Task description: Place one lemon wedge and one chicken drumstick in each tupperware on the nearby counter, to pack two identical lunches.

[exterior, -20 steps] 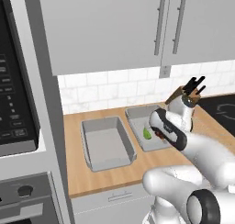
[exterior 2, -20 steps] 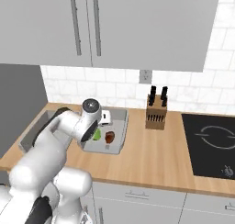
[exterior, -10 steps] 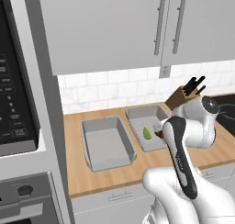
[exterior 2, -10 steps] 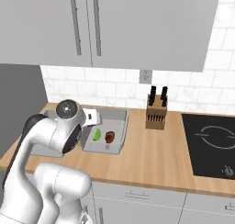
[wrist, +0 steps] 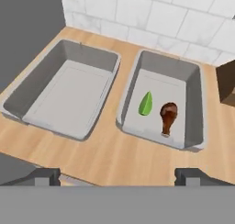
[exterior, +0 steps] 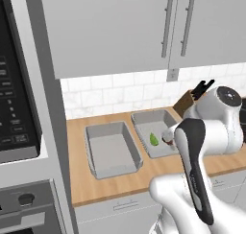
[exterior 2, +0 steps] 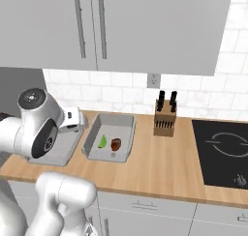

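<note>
White tiles back the wooden worktop point(wrist: 119, 159), where two grey boxes sit side by side near the wall edge, close but apart. One box point(wrist: 64, 97), nearer the worktop's left end, has a bare floor. Its neighbour point(wrist: 193, 108) holds a green lemon wedge point(wrist: 145, 103) and a brown drumstick point(wrist: 168, 117), lying just beside each other. A knife block point(exterior 2: 164, 119) stands further right along the back edge. Above the front edge the gripper point(wrist: 118, 176) hangs with its jaws spread wide, gripping nothing.

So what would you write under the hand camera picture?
Open gripper above two boxes: left box bare, right box holding a lemon wedge and drumstick.
</note>
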{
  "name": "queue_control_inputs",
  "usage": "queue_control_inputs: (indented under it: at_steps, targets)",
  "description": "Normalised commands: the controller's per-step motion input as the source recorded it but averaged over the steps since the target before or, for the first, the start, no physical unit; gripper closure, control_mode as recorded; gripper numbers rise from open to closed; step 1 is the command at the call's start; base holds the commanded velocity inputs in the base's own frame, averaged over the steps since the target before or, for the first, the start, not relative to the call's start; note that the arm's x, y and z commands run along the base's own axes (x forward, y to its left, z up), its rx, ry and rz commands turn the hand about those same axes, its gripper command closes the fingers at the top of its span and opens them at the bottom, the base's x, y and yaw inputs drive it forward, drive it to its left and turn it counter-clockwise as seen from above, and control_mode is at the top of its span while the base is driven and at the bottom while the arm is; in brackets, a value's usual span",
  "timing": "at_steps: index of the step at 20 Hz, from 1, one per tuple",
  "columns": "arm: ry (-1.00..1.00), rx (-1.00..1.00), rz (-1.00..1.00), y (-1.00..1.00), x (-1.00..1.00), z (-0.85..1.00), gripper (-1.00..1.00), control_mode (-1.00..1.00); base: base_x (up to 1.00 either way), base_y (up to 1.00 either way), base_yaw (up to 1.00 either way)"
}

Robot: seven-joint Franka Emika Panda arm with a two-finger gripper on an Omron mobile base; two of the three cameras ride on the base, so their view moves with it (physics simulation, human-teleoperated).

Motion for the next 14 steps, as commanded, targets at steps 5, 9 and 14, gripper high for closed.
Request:
queue_control_inputs:
  at_steps: [5,9,14]
  targets:
    - [0.00,0.00,0.00,0.00,0.00,0.00,-1.00,1.00,-1.00,0.01,0.00]
    - [0.00,0.00,0.00,0.00,0.00,0.00,-1.00,1.00,-1.00,0.00,0.00]
    - [0.00,0.00,0.00,0.00,0.00,0.00,-1.00,1.00,-1.00,0.09,0.00]
